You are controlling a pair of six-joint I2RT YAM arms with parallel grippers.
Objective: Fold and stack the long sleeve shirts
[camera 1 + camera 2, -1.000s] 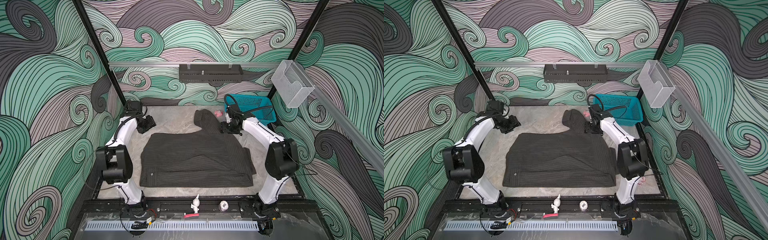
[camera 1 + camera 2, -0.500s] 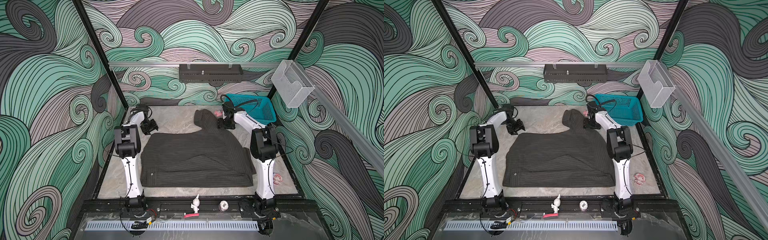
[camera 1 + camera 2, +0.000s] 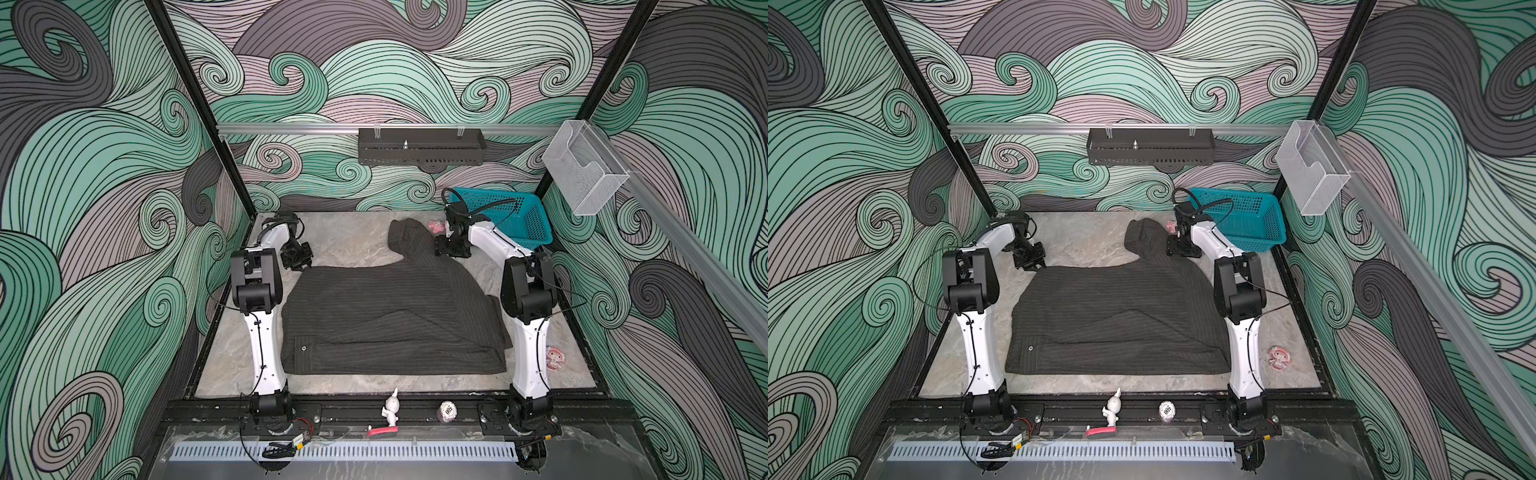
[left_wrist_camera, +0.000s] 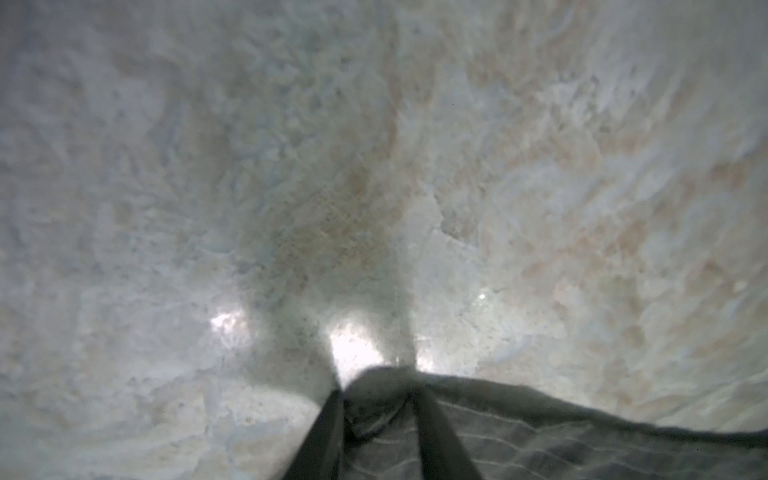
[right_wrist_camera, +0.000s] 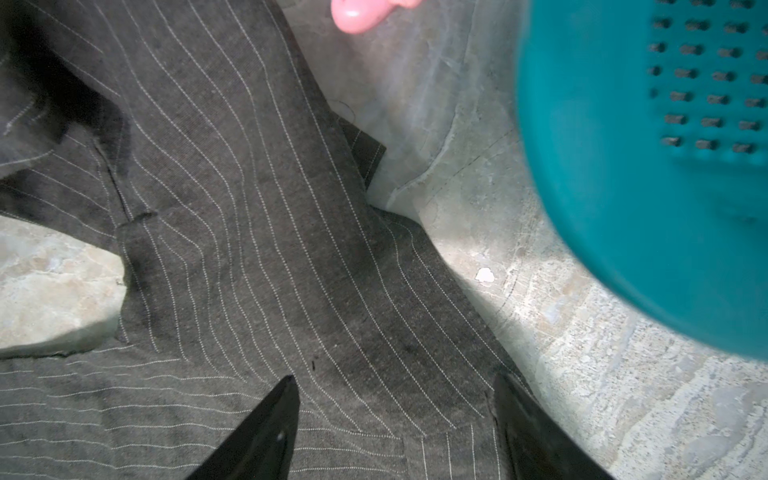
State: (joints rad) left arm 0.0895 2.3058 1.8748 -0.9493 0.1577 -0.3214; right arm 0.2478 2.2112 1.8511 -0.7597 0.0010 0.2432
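The dark pinstriped long sleeve shirt (image 3: pixel 395 316) (image 3: pixel 1121 316) lies partly folded on the stone table in both top views. One sleeve (image 3: pixel 405 237) runs toward the back. My left gripper (image 3: pixel 301 264) (image 3: pixel 1030 262) is at the shirt's far left corner. In the left wrist view that gripper (image 4: pixel 380 395) is shut on a bunched corner of the shirt (image 4: pixel 540 436). My right gripper (image 3: pixel 451 251) (image 3: pixel 1181 250) is at the far right shoulder, near the sleeve's base. In the right wrist view it (image 5: pixel 395 382) stands open just above the striped fabric (image 5: pixel 249 249), holding nothing.
A teal basket (image 3: pixel 519 224) (image 5: pixel 644 187) stands at the back right, close to the right gripper. A small pink toy (image 3: pixel 435 226) (image 5: pixel 357 14) lies beside the sleeve. A sticker figure (image 3: pixel 555 357) lies on the table at the right. A white figurine (image 3: pixel 390 409) and a small ball (image 3: pixel 447 411) sit on the front rail.
Both arms have swung their elbows up and inward. My left gripper has moved to the shirt's far left corner and closed on it. The right gripper has stayed open at the shoulder.
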